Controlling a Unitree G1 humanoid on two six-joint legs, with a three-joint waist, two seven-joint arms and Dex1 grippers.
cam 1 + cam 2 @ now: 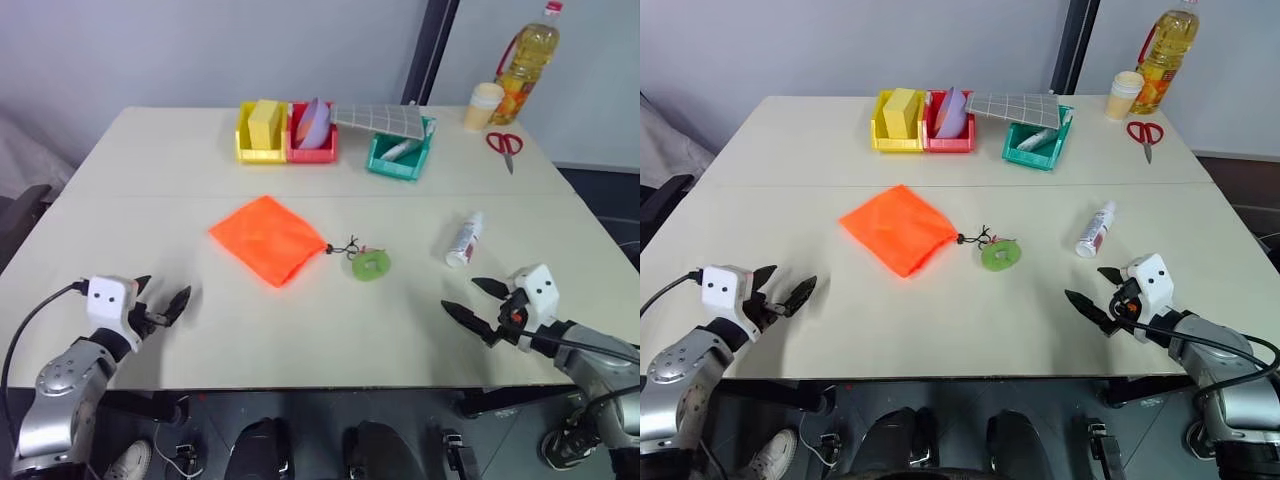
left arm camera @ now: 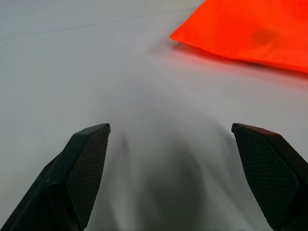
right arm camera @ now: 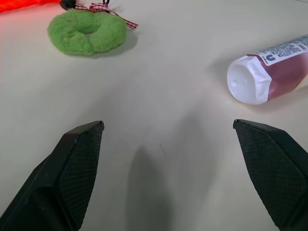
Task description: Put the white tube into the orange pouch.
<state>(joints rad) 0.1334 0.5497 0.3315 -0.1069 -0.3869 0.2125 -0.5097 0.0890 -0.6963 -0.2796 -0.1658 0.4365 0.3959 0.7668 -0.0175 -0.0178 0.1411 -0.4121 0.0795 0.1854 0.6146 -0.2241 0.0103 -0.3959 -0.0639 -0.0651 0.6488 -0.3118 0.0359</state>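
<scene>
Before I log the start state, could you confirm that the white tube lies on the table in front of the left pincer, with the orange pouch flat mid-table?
Not quite: the white tube lies in front of the right pincer, not the left, as the left eye view shows. The orange pouch does lie flat mid-table.

Beige table (image 1: 300,330), pale wall (image 1: 200,50)

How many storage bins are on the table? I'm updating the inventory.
3, side by side along the table's far edge: a yellow bin, a red bin, a teal bin.
</scene>
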